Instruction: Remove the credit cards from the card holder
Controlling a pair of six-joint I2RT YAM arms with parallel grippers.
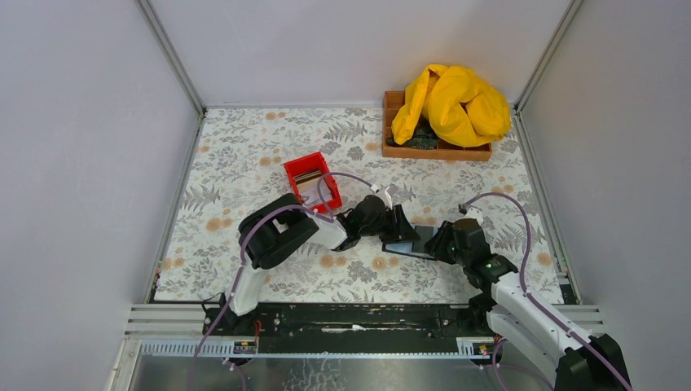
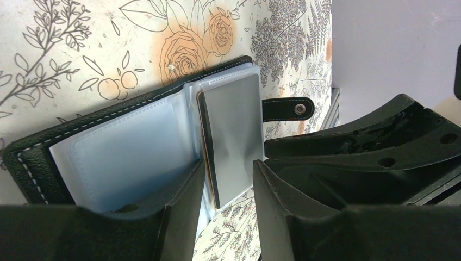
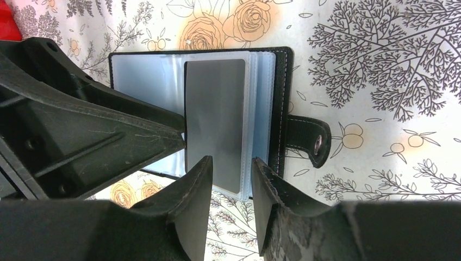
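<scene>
Though unclear overhead, grey card [image 3: 215,125] close-up.

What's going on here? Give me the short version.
Both arms are at the open card holder lying on the floral table. The left fingers and right fingers come in from opposite sides, parted around the edge of a grey card in its clear sleeves. The card is not out yet.
</scene>
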